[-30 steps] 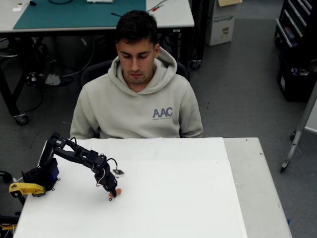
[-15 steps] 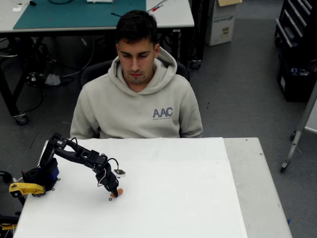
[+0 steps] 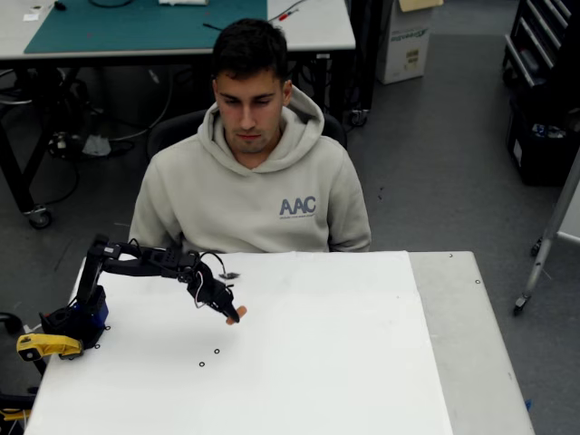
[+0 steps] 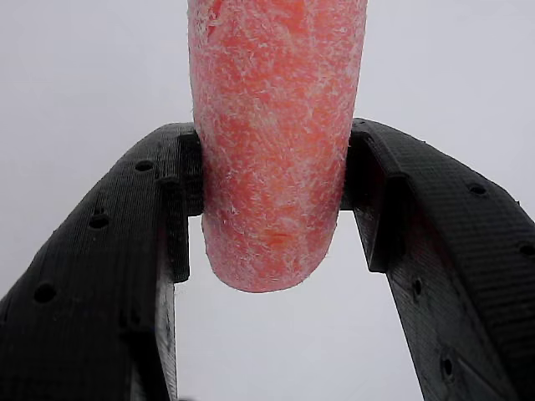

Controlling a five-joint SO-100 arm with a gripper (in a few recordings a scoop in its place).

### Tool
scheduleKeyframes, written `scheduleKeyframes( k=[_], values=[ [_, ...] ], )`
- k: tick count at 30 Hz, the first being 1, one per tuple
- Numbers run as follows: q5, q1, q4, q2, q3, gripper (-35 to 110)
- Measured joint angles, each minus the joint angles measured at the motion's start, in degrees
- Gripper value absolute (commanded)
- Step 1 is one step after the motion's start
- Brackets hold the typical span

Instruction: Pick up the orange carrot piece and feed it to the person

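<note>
The carrot piece [image 4: 276,150], judged light, stiff and slightly slick, is pinched at mid-length by the closed end effector [image 4: 272,196] above the tabletop [image 3: 362,362].

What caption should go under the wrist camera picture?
Two black fingers pinch the orange carrot piece from both sides above the white table.

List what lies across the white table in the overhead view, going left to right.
Yellow clamp part → arm's black base → gripper shut on the orange carrot piece → bare white tabletop → grey table edge strip.
</note>
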Motion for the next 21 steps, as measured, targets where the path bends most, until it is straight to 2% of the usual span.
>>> scheduleKeyframes(
  k=[11, 21],
  values=[
    [-0.44, -8.79, 0.0, -0.53, -22.94, -2],
    [-1.05, -12.92, 0.09, -12.48, -44.65, -2]
  ],
)
